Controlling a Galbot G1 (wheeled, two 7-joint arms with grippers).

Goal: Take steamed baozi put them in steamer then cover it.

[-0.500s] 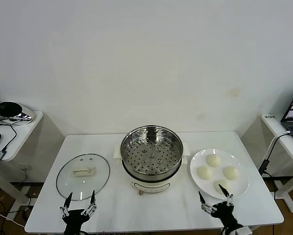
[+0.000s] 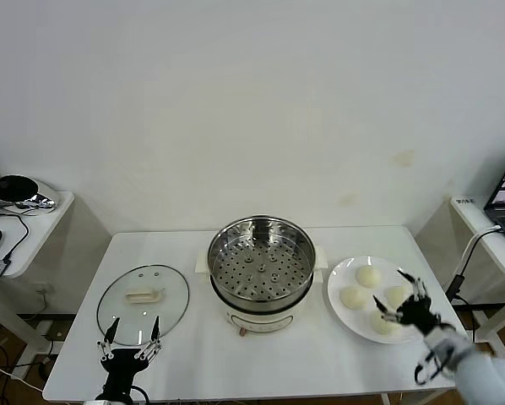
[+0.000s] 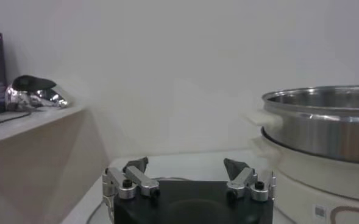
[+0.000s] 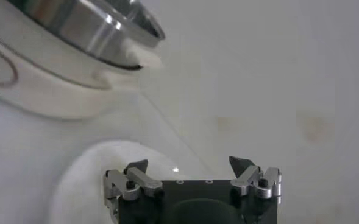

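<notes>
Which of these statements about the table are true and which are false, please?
1. Four buns lie on the white plate. True.
2. The glass lid is already on the steamer. False: it lies flat on the table, on the robot's left of the steamer.
3. The steamer tray holds one bun. False: the perforated tray is empty.
4. The right end effector is over the plate, above the buns, fingers open. True.
5. The left end effector grips the lid handle. False: it is open at the near edge of the lid, holding nothing.
</notes>
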